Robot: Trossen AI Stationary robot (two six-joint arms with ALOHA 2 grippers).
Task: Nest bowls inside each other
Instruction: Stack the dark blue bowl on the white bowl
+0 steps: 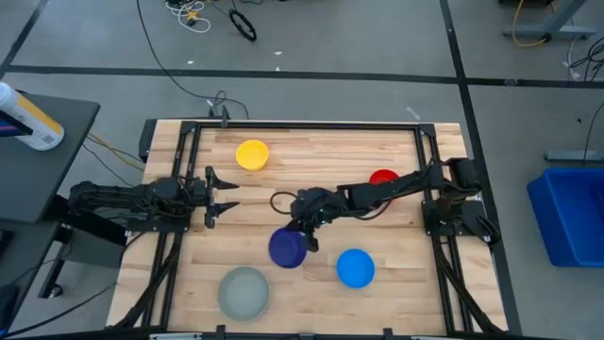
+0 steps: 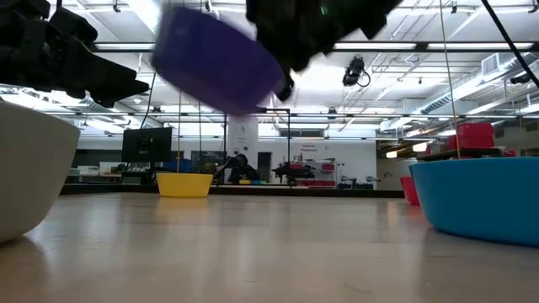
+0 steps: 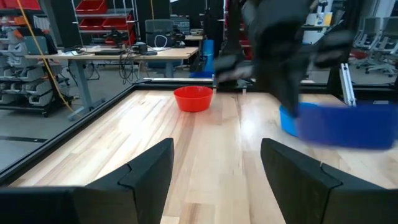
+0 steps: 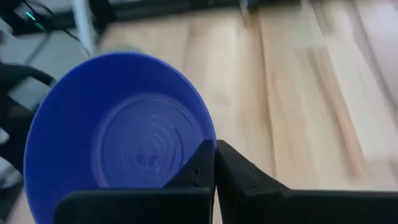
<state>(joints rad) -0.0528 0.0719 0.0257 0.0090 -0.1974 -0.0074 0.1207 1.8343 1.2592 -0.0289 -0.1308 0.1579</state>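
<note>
Bowls: five small round plastic ones, spread over the wooden worktop (image 1: 311,161); none sits inside another yet.
Grey bowl (image 1: 243,290): the biggest, at the lower left of the high view, standing alone. It looks like the best bottom of the stack, since the others should fit in it.
Light blue bowl (image 1: 355,268): lower right of middle in the high view, sitting flat on the worktop.
Dark blue bowl (image 1: 287,247): just below the middle of the high view. In the low view it hangs tilted in the air, off the wood.
Red bowl (image 1: 383,178): right of middle, partly hidden under the right arm.
Yellow bowl (image 1: 252,154): upper left of middle, well apart from the rest.
Right pincer (image 4: 215,163): clenched on the rim of the dark blue bowl, one finger inside and one outside the wall.
Left pincer (image 3: 216,174): fingers spread wide, holding nothing, waiting at the left edge of the worktop.
How they handle: they look light and stiff, with thin smooth walls. I think they could slip or swing in a pinch.
Where to hold: the rim is the only thin part, so pinch the wall there, as is done now. Keep it level when lowering it in.
</note>
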